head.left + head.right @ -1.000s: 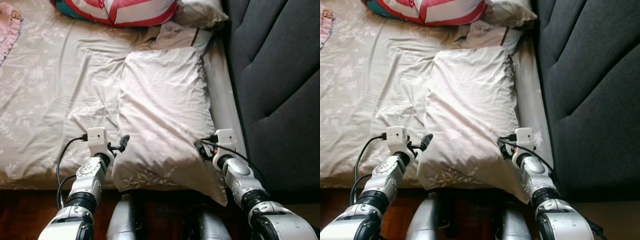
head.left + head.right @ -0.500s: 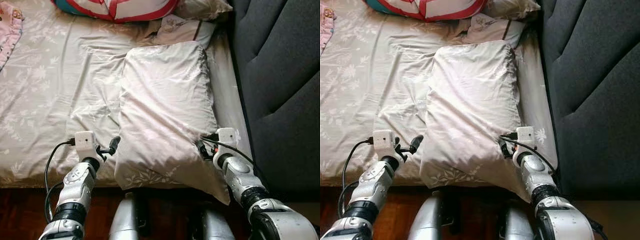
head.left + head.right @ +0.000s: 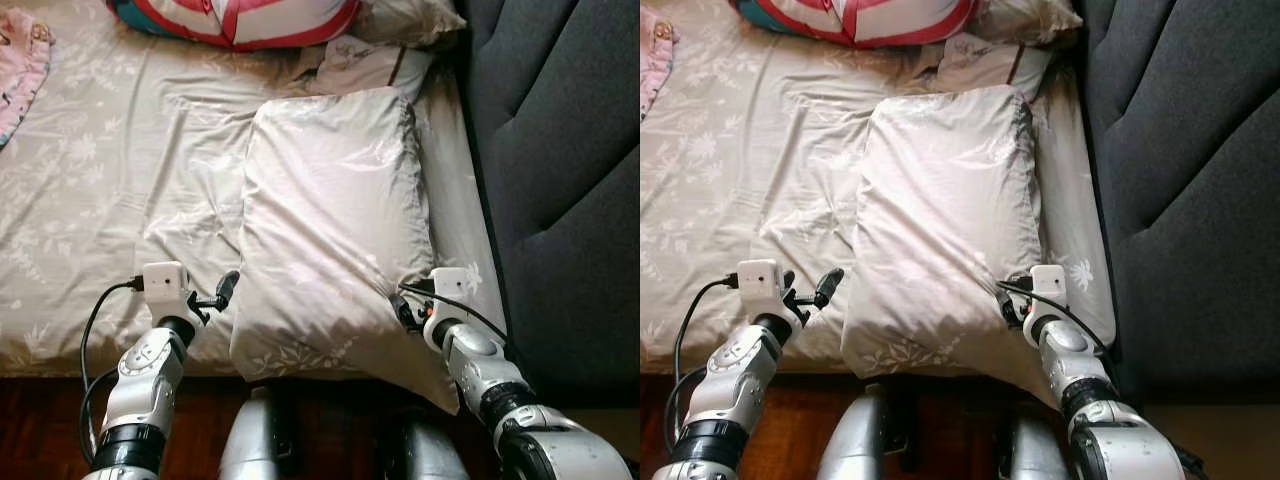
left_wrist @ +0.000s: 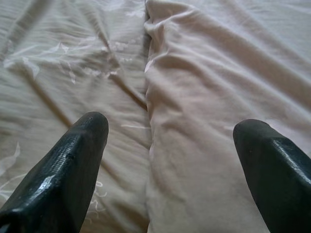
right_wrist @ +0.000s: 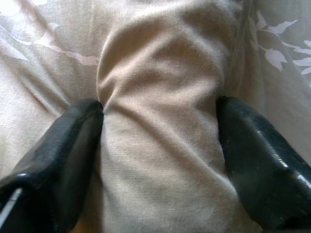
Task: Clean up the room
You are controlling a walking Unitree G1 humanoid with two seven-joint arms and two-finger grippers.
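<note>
Two grippers work at the near end of a beige pillow (image 3: 330,230) that lies lengthwise along the right edge of the bed (image 3: 90,200), close beside the dark padded headboard (image 3: 560,150). We see the pillow's near end hanging a little over the bed's near edge, above the dark wooden floor (image 3: 40,430).

Our right gripper (image 5: 158,145) is clenched on a bunched fold of the pillow's fabric at its near right side; in the right wrist view both black fingers (image 5: 58,150) press into the cloth from either side. Our left gripper (image 4: 170,145) sits just off the pillow's near left edge with its fingers spread wide and grasping nothing. In the left wrist view one finger hangs over the leaf-patterned sheet (image 4: 58,58) and the other over the pillow's side.

At the far edge of the bed we see a red, white and teal cushion (image 3: 235,18), with a second pale pillow (image 3: 405,15) in the far right corner. A pink garment (image 3: 20,65) lies at the far left.
</note>
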